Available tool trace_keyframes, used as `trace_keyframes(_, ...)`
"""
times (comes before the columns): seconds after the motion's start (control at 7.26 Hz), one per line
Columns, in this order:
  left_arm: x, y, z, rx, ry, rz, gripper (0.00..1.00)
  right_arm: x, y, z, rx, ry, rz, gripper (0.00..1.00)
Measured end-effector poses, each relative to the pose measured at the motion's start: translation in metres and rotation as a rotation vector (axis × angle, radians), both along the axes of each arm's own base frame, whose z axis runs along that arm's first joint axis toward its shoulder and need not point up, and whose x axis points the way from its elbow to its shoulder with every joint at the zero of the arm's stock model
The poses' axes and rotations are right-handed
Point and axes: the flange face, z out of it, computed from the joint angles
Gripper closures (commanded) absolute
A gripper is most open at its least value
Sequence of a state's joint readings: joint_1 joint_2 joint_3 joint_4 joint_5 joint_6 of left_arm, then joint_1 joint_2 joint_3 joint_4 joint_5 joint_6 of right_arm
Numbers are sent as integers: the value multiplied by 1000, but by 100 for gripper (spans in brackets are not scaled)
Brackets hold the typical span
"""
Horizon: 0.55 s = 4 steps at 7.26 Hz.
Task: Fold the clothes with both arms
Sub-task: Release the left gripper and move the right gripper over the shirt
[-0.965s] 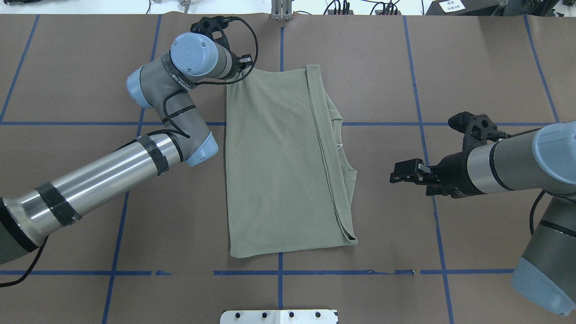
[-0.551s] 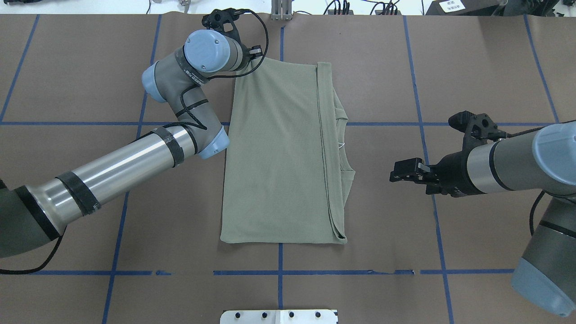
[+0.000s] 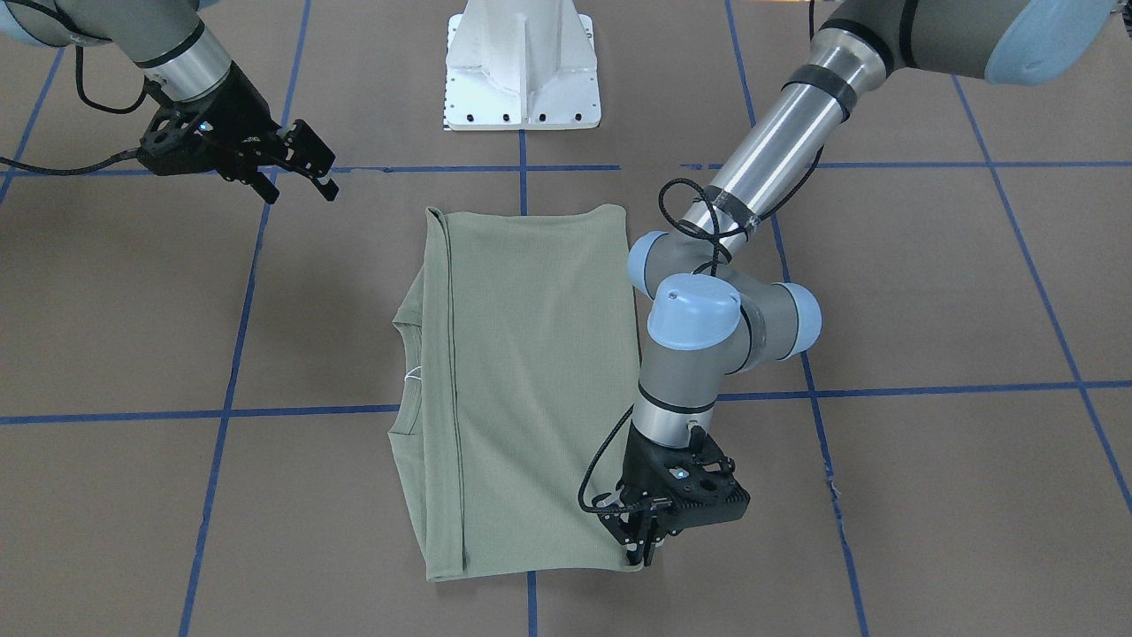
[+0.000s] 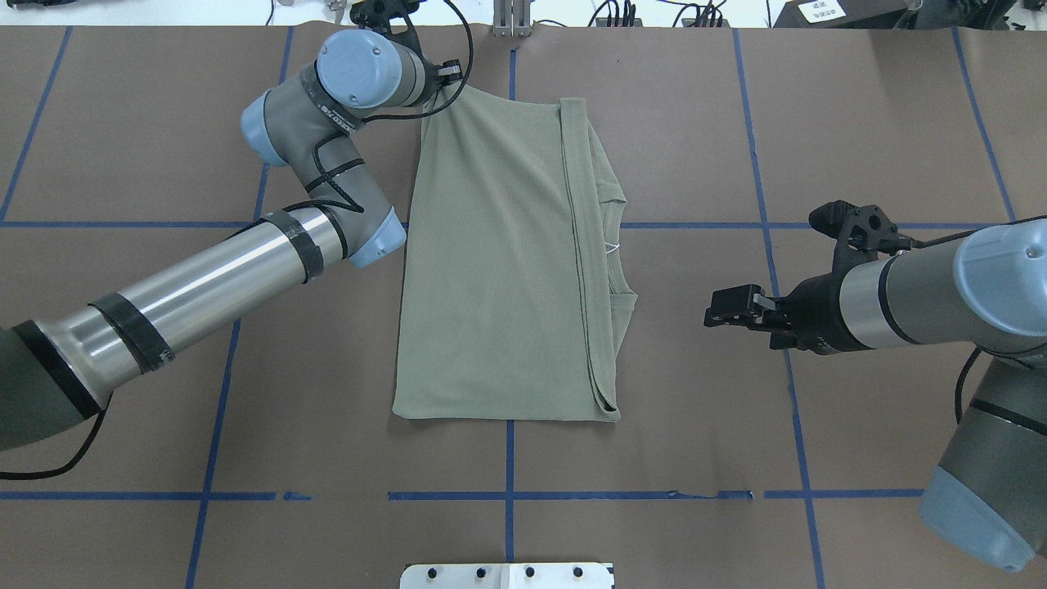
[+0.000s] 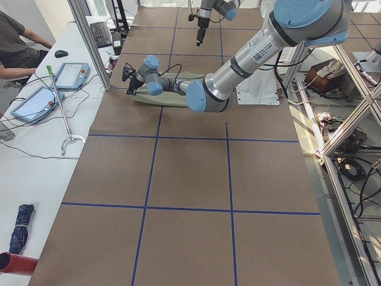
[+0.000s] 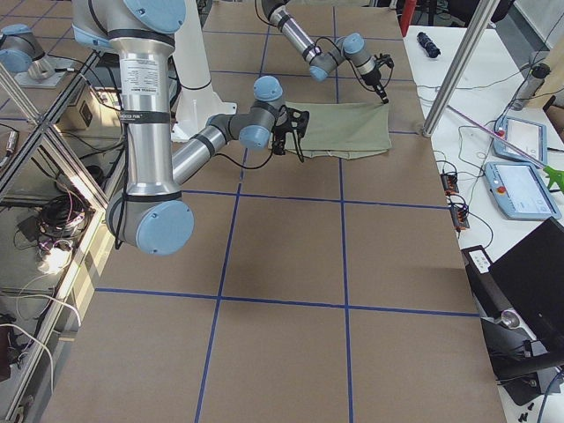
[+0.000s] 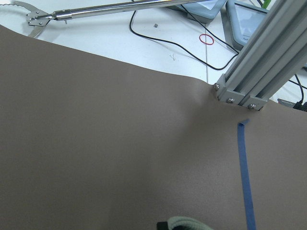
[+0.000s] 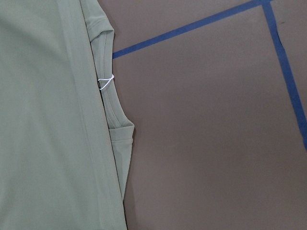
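Note:
The clothes are one sage-green shirt, folded into a long rectangle flat on the brown table, also in the front view. Its ribbed neck and white label poke out on the robot's right side. My left gripper is at the shirt's far left corner and shut on it, fingers pointing down. A sliver of green cloth shows at the bottom of the left wrist view. My right gripper hovers open to the right of the shirt, apart from it, with nothing between its fingers.
Blue tape lines cross the brown table cover. The white pedestal base stands at the robot's side. An aluminium post rises at the far edge just beyond the left gripper. A side table with tablets and a seated person lies past it.
The left gripper pulled the shirt's far left corner away from the robot, and the whole shirt slid that way and straightened. The right arm barely moved.

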<state>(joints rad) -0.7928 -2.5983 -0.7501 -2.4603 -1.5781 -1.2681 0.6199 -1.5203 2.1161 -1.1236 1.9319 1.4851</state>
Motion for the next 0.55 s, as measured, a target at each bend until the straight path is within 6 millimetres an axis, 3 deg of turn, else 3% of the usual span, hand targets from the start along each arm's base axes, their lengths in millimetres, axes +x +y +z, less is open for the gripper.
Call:
trace_keyframes(0.28,-43,-16,0,23,4,65,0,-12,-8,0,-3,21,6,0)
trace_keyframes(0.55,-65,-3,9,23,19,126,0,-31,-22,-29,-25,86,3,0)
